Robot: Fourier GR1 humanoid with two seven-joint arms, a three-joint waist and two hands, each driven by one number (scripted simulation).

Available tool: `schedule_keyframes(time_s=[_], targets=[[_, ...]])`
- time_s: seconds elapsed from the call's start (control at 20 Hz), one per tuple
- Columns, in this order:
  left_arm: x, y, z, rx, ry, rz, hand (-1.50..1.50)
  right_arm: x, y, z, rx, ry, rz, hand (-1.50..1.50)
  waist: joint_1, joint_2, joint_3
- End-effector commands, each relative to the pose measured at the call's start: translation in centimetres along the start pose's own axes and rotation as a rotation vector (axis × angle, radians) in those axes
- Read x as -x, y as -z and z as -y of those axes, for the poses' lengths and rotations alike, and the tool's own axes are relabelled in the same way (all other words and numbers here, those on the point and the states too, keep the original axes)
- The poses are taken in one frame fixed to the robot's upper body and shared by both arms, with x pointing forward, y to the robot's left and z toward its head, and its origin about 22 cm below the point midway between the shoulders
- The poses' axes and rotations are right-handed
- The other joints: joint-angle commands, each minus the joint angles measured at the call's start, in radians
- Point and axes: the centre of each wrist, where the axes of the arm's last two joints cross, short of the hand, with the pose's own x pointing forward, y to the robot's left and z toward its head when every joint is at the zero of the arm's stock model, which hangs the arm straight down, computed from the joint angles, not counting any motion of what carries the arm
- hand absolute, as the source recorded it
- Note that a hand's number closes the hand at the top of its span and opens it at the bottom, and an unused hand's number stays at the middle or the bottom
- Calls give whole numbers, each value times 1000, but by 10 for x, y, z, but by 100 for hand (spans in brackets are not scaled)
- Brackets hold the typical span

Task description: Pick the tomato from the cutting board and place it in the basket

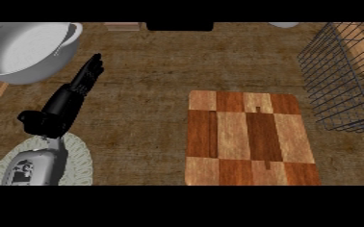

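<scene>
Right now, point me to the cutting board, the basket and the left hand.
cutting board [245,137]: head view, middle of its bare wooden top.
basket [334,77]: head view, its wire side wall at the right edge.
left hand [85,79]: head view, on the straight black fingers.

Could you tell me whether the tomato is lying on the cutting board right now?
No, the cutting board shows only bare wood, with no tomato on it.
</scene>
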Motion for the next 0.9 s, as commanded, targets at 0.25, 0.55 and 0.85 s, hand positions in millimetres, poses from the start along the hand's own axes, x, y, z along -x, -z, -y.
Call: schedule_keyframes(time_s=[0.25, 0.55, 0.85], targets=[[-1, 0, -10, -16, 12, 8, 0, 4, 13, 21, -10, 33, 78, -150, -9, -3, -1], [-3, 9, -1, 0, -6, -4, 0, -10, 27, 24, 18, 228, 39, -150, -12, -4, -1], [3, -3, -5, -6, -25, 14, 0, 0, 22, 95, 43, 329, -135, -150, -1, 2, 1]])
